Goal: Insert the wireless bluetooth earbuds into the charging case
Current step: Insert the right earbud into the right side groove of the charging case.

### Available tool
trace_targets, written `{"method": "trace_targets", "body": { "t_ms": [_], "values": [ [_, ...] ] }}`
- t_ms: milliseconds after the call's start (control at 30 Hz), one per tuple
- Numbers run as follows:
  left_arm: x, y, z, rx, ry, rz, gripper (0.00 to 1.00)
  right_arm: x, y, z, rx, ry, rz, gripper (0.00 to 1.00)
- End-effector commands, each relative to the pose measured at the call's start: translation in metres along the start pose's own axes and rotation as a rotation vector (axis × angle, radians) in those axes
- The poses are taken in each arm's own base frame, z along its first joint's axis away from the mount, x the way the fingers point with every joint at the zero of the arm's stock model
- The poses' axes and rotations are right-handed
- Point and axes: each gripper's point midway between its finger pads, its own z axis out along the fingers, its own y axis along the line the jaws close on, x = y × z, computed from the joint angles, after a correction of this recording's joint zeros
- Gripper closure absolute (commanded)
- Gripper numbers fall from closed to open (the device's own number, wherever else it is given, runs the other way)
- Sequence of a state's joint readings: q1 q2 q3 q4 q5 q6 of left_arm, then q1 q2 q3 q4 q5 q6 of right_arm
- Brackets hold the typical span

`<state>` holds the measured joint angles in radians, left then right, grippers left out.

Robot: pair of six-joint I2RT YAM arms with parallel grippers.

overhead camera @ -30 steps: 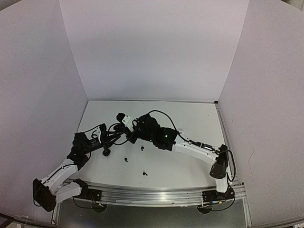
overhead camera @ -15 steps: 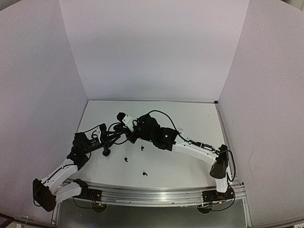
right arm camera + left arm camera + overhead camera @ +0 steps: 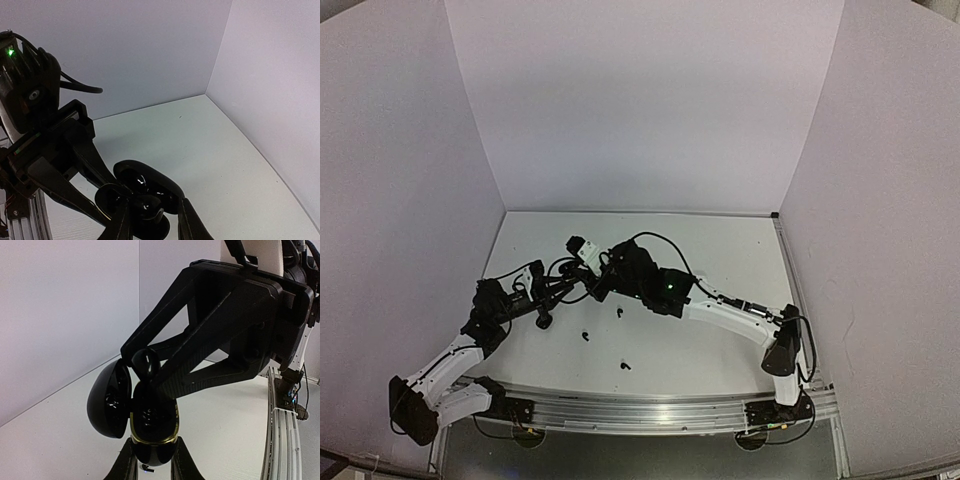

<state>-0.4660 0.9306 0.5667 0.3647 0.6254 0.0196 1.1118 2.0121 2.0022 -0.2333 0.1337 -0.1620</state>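
White walls enclose a white table. Over its left part, the left gripper clamps the black charging case upright by its base, with the lid swung open to one side. The right gripper is poised over the case, fingers narrowly apart. A black earbud sits between them at the case mouth; cannot tell whether the pads touch it. Loose earbuds lie on the table nearer the front edge.
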Motion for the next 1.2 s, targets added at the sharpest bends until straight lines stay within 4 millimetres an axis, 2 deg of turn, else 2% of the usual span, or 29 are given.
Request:
{"method": "trace_targets", "body": {
  "t_ms": [0, 700, 833, 900, 1067, 1167],
  "values": [
    [-0.025, -0.005, -0.001, 0.017, -0.074, 0.047, 1.00, -0.005, -0.002, -0.012, 0.018, 0.004, 0.016, 0.74],
    [-0.025, -0.006, -0.001, 0.025, -0.071, 0.043, 1.00, 0.000, 0.001, -0.011, 0.001, 0.016, 0.043, 0.69],
    [-0.024, -0.006, -0.001, 0.023, -0.071, 0.042, 1.00, -0.006, 0.001, -0.015, -0.002, 0.004, 0.048, 0.68],
    [-0.024, -0.004, -0.001, 0.015, -0.070, 0.041, 1.00, -0.013, 0.004, -0.019, -0.021, -0.014, 0.055, 0.65],
    [-0.024, 0.004, 0.001, -0.023, -0.067, 0.036, 1.00, -0.032, 0.015, -0.030, -0.103, -0.057, 0.083, 0.42],
    [-0.023, 0.003, 0.002, -0.018, -0.065, 0.035, 1.00, -0.042, 0.018, -0.034, -0.124, -0.079, 0.098, 0.37]
  ]
}}
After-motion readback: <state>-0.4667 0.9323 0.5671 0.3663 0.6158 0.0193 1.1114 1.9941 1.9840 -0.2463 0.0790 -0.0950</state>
